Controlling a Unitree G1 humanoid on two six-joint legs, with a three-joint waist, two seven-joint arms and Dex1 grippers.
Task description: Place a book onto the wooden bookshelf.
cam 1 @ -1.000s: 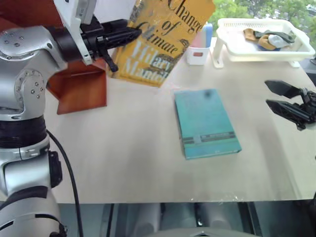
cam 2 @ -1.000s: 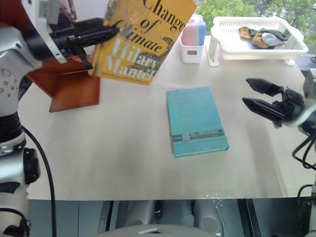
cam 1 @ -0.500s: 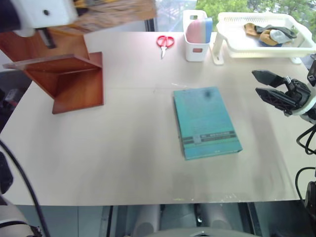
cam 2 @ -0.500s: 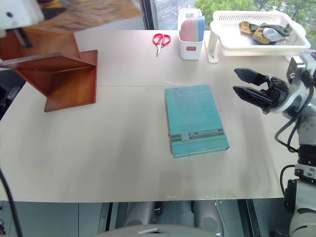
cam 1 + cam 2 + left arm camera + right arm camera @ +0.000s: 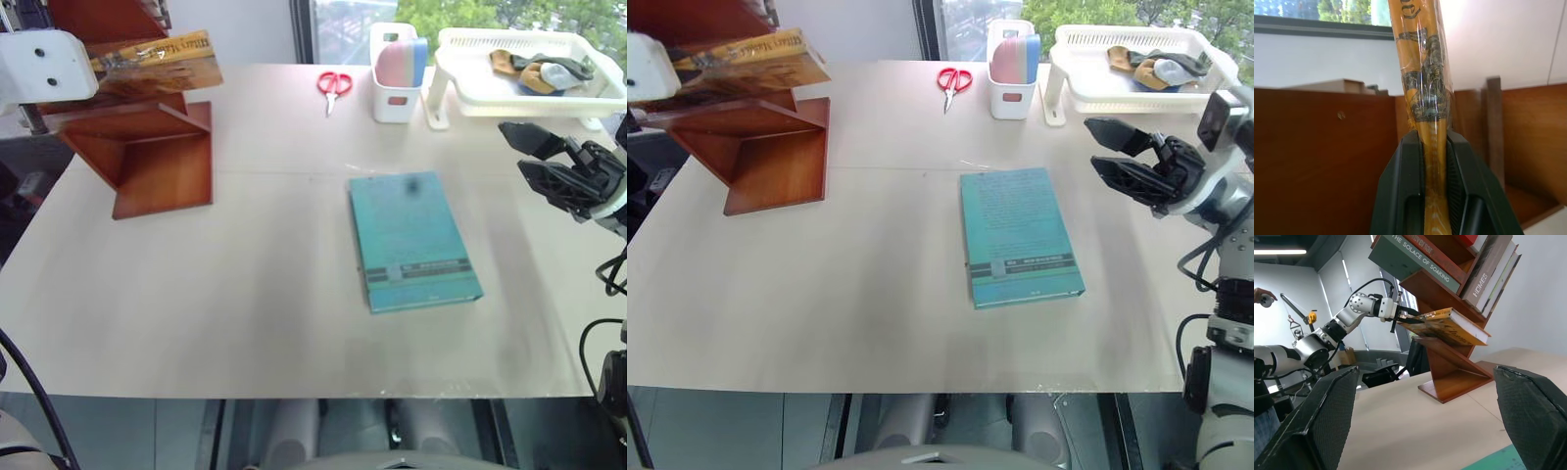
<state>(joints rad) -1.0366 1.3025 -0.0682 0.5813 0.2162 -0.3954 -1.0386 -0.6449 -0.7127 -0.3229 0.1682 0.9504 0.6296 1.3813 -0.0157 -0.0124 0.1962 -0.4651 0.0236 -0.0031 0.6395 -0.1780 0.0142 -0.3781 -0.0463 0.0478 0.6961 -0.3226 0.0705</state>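
Pale tabletop spreads under both my arms, window and trees behind. Far left stands the bookshelf [image 5: 157,157], its slanted boards rising off the table. My left gripper [image 5: 1434,161] is pinched hard on the book [image 5: 162,61], the spine squeezed between both fingers [image 5: 1403,196]; the book lies nearly flat, held at a shelf opening, just above a sloping board. I judge it is not yet seated. The cover is glossy, so it could slide out of my pinch, or catch its edge on the board and twist. Letting go too soon on that slope might send it skidding back out.

Mid-table lie the scissors [image 5: 331,84] and a pink-and-blue holder [image 5: 396,73], with a teal book [image 5: 411,240] nearer me, well apart from the shelf. At right sits a white tray [image 5: 460,93]. My right gripper [image 5: 537,157] hangs beside it, fingers spread, holding nothing.
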